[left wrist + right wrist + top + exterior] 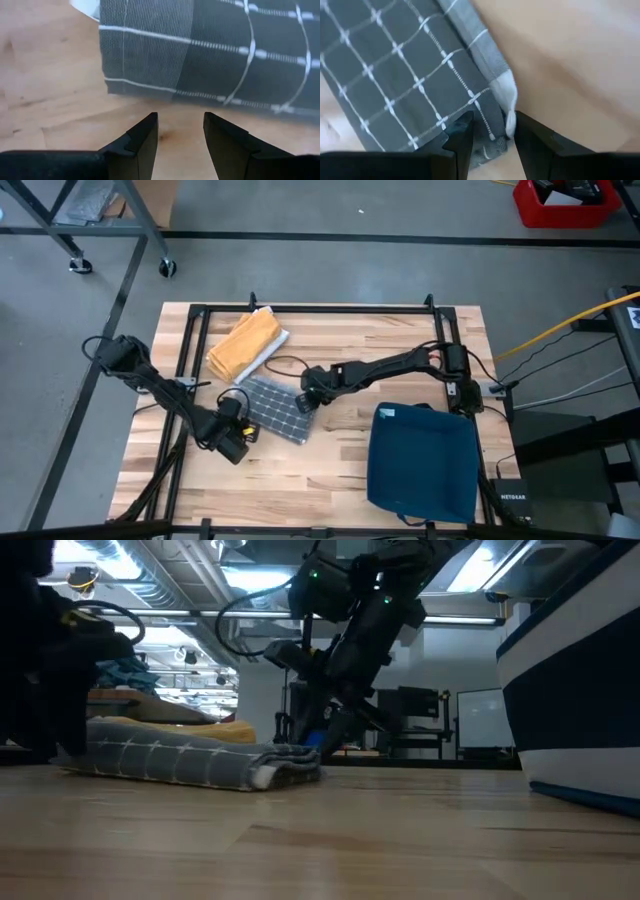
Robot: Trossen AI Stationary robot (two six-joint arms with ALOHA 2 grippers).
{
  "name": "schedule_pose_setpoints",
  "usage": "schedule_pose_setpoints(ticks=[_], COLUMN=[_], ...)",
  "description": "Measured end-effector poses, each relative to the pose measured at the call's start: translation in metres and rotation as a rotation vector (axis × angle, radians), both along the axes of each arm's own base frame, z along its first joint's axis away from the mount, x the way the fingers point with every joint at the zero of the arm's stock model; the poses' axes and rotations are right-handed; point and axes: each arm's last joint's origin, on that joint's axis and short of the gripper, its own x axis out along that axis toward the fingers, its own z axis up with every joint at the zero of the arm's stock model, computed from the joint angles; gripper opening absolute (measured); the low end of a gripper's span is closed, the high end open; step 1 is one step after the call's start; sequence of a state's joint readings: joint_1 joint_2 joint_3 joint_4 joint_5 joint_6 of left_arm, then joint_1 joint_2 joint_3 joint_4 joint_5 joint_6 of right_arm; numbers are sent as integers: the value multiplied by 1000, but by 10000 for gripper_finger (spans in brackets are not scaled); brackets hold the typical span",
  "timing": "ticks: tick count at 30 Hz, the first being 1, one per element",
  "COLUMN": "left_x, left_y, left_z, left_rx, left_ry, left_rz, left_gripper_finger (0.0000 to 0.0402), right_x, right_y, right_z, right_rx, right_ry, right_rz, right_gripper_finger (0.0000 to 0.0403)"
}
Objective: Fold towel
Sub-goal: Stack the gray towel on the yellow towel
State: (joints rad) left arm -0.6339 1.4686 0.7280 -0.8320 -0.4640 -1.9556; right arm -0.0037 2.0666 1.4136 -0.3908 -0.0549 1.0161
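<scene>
A grey towel with white checks (275, 408) lies folded flat on the wooden table, its layered end (285, 765) toward the table's right. My left gripper (180, 131) is open just off the towel's near left edge (150, 87), touching nothing. My right gripper (492, 131) is open by a narrow gap at the towel's right corner, coming down at a slant (335, 730). One finger stands on either side of the white-hemmed corner (509, 107). My right gripper has the towel's hemmed corner (510, 122) between its two fingers, and the hem lies against one finger (530, 135). The corner rests flat on the table and is not lifted. Whether the fingers press on it, I cannot tell.
A folded yellow towel (245, 345) lies toward the far left, just beyond the grey one. A dark blue bin (420, 460) stands at the near right. Bare wood (330, 460) lies between the towel and the bin. A black frame (320, 310) runs along the table's edges.
</scene>
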Motion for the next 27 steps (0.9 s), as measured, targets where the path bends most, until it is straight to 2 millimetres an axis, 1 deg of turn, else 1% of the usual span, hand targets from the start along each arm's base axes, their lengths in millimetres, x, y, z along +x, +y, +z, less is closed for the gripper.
schedule_pose_setpoints(ticks=[3, 9, 17, 23, 27], left_x=[2, 6, 11, 17, 18], left_y=[4, 10, 19, 30, 35], left_z=[0, 0, 0, 0, 3], left_rx=[16, 36, 63, 117, 135], left_ry=[6, 28, 70, 123, 120], left_rz=[-4, -24, -90, -175, -180], left_gripper_finger=[150, 150, 150, 150, 150], right_x=[0, -1, -1, -1, 1], right_y=[15, 51, 94, 113, 112], right_z=[0, 1, 6, 10, 12], right_rx=[15, 26, 69, 85, 47], right_ry=[-3, -27, -101, -163, -197], right_rz=[41, 111, 140, 138, 142], right_gripper_finger=[138, 138, 138, 138, 138])
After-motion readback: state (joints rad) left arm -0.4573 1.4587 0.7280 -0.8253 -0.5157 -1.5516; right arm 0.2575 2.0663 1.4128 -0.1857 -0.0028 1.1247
